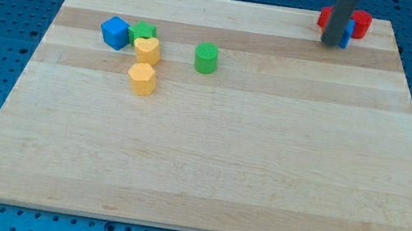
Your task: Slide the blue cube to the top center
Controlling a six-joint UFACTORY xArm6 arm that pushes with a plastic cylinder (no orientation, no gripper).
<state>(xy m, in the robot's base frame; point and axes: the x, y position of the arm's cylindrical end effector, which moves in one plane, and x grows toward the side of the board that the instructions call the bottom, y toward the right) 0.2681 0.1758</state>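
Note:
The blue cube (pixel 115 32) sits on the wooden board (pixel 219 134) at the view's upper left, touching a green block (pixel 143 33) on its right. My tip (pixel 333 43) is far off at the view's top right, standing in front of a red block (pixel 359 23), another red piece (pixel 325 19) and a small blue block (pixel 346 34) that it partly hides. The tip is well apart from the blue cube.
A yellow heart-shaped block (pixel 147 50) lies just below the green block, and a yellow hexagonal block (pixel 142 78) below that. A green cylinder (pixel 206 57) stands to their right. The board rests on a blue perforated table (pixel 3 34).

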